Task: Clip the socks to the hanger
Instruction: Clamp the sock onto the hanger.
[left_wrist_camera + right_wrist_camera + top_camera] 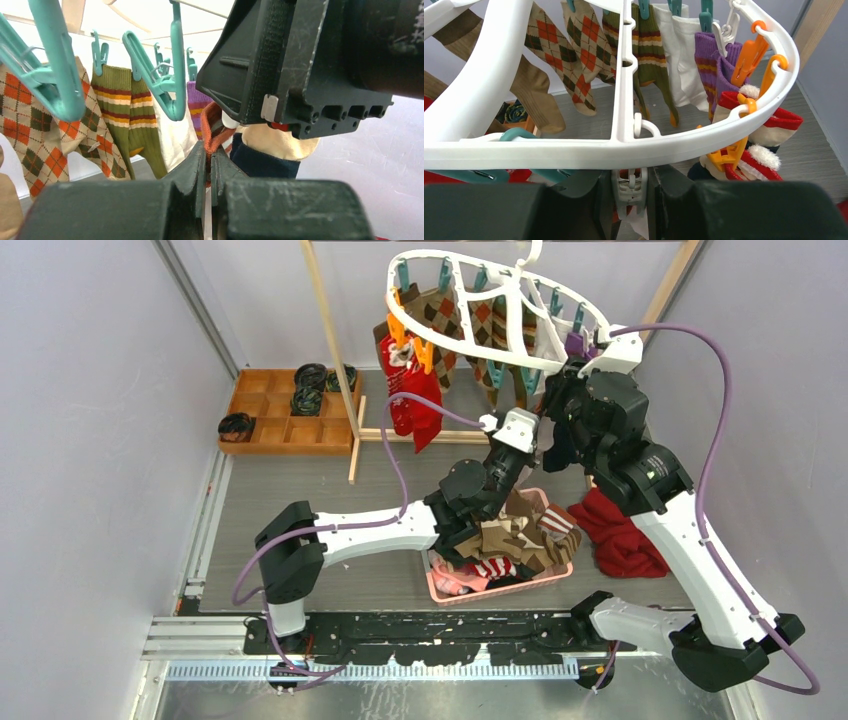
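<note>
The left pincer (210, 157) is pressed together on the rust-coloured cuff of a sock (215, 125), lifted close under the hanger (549, 150). The right pincer (629, 172) pinches a white clip (629, 192) hanging from the hanger's rim. The step looks like feeding that cuff into the clip. To do it well, the cuff should go in flat and deep between the clip's jaws. The right arm should ease off only once the fabric sits there, and the left should let go last. Only the wrist views show either grip, because in the overhead view the arms cover them. The overhead view alone shows the basket (440, 590) on the bench (300, 500), with more socks (510, 540) waiting in it, while hung socks (584, 50) line the far side.
</note>
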Robot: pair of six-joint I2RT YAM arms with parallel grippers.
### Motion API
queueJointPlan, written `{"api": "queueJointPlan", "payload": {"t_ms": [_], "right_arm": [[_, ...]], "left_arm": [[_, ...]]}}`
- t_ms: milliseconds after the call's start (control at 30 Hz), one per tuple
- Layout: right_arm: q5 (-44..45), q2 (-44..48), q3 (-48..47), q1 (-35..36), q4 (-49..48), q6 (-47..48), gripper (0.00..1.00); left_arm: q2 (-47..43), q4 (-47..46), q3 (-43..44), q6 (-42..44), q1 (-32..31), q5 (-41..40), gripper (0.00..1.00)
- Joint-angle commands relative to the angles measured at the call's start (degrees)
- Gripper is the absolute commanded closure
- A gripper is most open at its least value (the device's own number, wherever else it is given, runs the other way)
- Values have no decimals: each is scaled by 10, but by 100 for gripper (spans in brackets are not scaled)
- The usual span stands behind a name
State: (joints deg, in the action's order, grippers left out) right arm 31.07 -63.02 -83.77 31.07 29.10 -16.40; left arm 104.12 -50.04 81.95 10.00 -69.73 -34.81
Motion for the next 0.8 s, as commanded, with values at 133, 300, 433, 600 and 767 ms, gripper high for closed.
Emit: {"api": "queueJointPlan", "payload": {"t_ms": [133, 300, 433, 600, 767], "right_arm": [[24, -1, -15, 2, -14, -3, 89], [31, -4, -14, 2, -20, -3, 89], [37, -6, -12, 2, -23, -6, 89], [44, -10, -12, 2, -21, -8, 89], [48, -14, -14, 2, -16, -6, 89]], "left_arm": [[-5, -51, 19, 4, -8, -5, 100], [-7, -50, 12, -13, -10, 5, 100], [-10, -43, 12, -25, -14, 8, 100], [-16, -33, 12, -57, -13, 3, 100], [-19, -25, 13, -78, -13, 13, 100]]}}
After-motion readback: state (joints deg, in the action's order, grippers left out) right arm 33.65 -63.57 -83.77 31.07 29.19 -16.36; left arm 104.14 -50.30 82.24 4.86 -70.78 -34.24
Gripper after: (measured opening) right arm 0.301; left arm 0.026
